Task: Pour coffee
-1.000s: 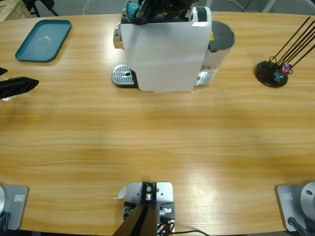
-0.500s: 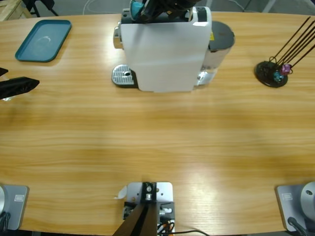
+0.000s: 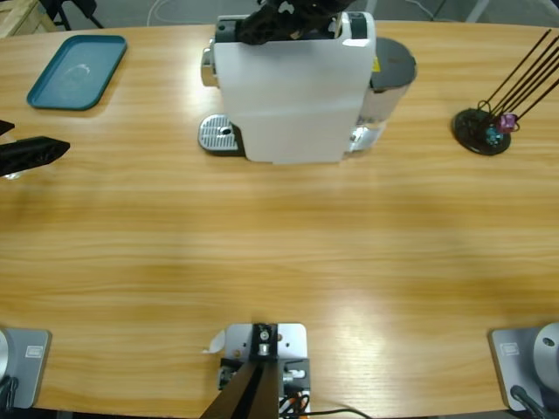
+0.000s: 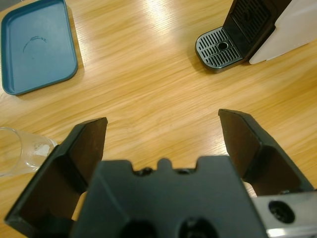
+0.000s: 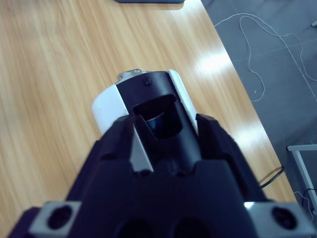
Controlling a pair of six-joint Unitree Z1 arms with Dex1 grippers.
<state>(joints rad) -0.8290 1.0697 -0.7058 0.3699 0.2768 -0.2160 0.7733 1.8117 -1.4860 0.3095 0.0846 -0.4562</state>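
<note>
Spanning everything, a wooden table [image 3: 279,253] (grey floor [image 5: 277,74] beyond).

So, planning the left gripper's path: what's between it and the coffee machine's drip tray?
Only bare wooden table lies between the left gripper and the drip tray, per the left wrist view.

Teal capsule gone from sight atop coffee machine [image 3: 293,87]

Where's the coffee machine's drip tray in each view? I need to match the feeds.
High view: the drip tray lies at the white coffee machine's lower left corner.
Left wrist view: upper right, beyond the open left gripper.
Right wrist view: not in it.
Shared landmark: the teal tray, upper left in the high and left wrist views.
</note>
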